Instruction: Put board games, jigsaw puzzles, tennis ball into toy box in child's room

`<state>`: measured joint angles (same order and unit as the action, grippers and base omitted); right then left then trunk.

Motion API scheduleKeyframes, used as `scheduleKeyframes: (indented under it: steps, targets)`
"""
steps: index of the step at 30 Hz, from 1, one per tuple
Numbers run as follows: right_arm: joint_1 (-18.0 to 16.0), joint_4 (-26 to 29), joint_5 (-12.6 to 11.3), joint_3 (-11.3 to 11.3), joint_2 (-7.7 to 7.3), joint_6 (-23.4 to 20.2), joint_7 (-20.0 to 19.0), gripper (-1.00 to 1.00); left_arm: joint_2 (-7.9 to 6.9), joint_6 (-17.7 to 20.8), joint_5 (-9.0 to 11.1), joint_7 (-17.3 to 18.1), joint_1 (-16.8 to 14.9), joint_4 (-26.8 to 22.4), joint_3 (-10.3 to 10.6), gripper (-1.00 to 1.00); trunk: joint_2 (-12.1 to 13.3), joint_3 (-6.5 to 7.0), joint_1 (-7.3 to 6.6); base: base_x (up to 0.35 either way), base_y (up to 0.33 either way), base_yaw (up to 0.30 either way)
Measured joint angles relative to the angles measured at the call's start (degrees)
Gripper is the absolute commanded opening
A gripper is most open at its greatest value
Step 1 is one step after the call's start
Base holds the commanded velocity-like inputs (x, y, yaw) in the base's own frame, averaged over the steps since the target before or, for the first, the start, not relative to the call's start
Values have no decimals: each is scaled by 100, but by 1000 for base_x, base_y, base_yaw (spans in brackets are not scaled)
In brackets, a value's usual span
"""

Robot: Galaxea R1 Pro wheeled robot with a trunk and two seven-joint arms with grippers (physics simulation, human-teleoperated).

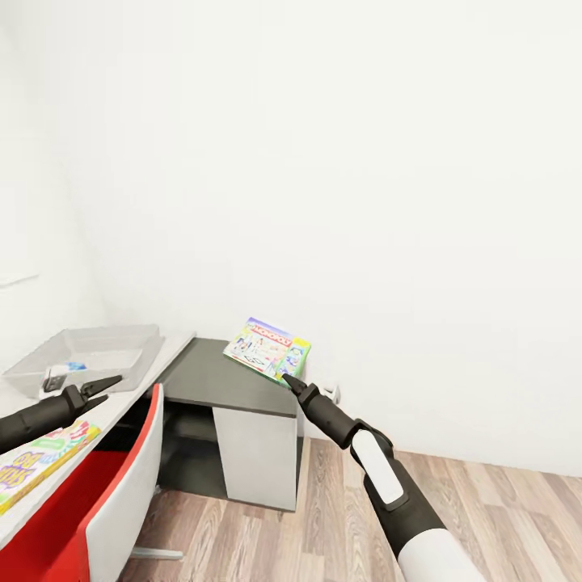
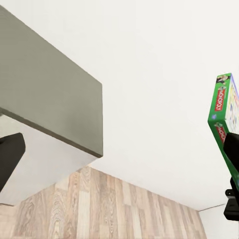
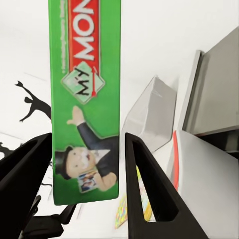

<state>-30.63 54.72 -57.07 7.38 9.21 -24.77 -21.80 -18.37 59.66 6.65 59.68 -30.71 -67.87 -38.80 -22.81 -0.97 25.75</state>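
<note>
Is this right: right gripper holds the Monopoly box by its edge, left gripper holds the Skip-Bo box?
Half right. The right gripper does clamp the Monopoly box by its edge. But in the head view the left gripper holds nothing; the Skip-Bo box lies flat on the table below it.

White plain walls [image 1: 364,162] meet in a corner at left. Wood-plank floor [image 1: 485,501], grey-brown, runs to the wall base. Low dark grey cabinet [image 1: 222,376] with a white front panel stands in the corner. Red and white chair [image 1: 121,477] tucked beside it. Even, soft light, no hard shadows.
</note>
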Motion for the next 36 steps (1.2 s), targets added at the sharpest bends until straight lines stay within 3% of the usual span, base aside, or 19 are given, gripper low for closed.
scheduleKeyframes:
  steps: [19,36]
  targets:
    - [0,-5,-2,-7,0,9,0,-100,13,0,0,-6,0,0,10,100,0,1,0,3,0,282]
    - [0,-5,-3,-21,-10,18,4,-100,18,0,-5,-8,28,0,9,100,0,1,0,98,0,286]
